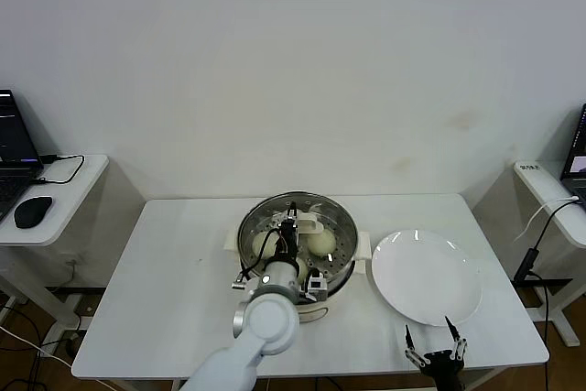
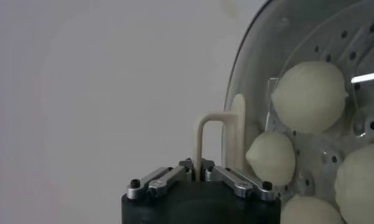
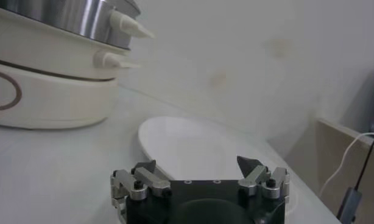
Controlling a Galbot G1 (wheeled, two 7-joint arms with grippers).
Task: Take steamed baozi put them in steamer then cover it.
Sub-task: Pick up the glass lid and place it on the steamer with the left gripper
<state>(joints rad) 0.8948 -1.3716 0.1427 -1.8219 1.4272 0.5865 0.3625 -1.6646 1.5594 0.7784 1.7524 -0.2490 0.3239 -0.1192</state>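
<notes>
The steamer (image 1: 249, 226) stands mid-table on its white base. The glass cover (image 1: 337, 217) lies over it; whether it sits fully on the rim I cannot tell. My left gripper (image 1: 291, 220) is above the pot, shut on the cover's cream handle (image 1: 309, 223). In the left wrist view the gripper (image 2: 198, 167) pinches one leg of the handle (image 2: 200, 137), and the cover (image 2: 309, 36) shows several baozi (image 2: 310, 96) beneath the glass. Baozi (image 1: 321, 242) also show in the head view. My right gripper (image 1: 436, 347) is open and empty at the table's front edge.
A white plate (image 1: 426, 276) lies right of the steamer, just beyond the right gripper; it also shows in the right wrist view (image 3: 193, 143), with the steamer base (image 3: 47, 91) to the left of it. A side desk with a laptop and mouse (image 1: 33, 211) stands at the left.
</notes>
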